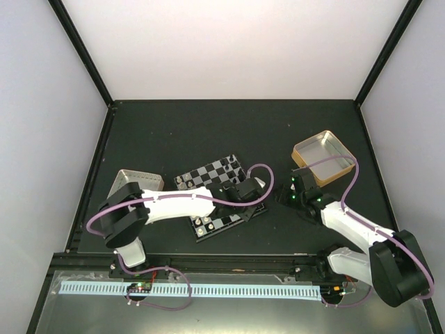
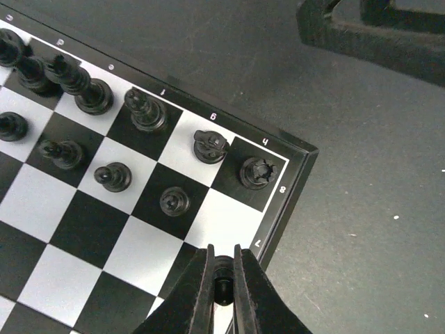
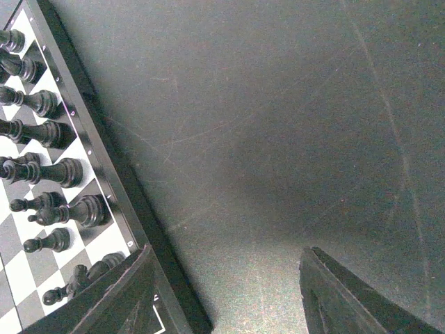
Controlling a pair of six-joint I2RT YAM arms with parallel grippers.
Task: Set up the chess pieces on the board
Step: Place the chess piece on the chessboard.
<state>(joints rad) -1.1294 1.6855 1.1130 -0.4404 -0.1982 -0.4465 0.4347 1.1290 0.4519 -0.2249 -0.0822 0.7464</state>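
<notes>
Top view: the small black-and-grey chequerboard [image 1: 215, 170] lies mid-table. The left gripper [image 1: 245, 197] hovers at its 4 o'clock corner, its grip hidden.
Left wrist: at 6 o'clock the jaws pinch a tiny black pawn [image 2: 222, 284], likely light, slick and tippy, so best taken near the neck.
Right wrist alone shows the right gripper [image 3: 226, 261] gaping and empty.

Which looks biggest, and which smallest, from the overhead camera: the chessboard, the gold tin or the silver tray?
1. Chessboard, clearly the largest.
2. Gold tin.
3. Silver tray. The left arm hides part of it, so its place below the tin is unsure.
</notes>
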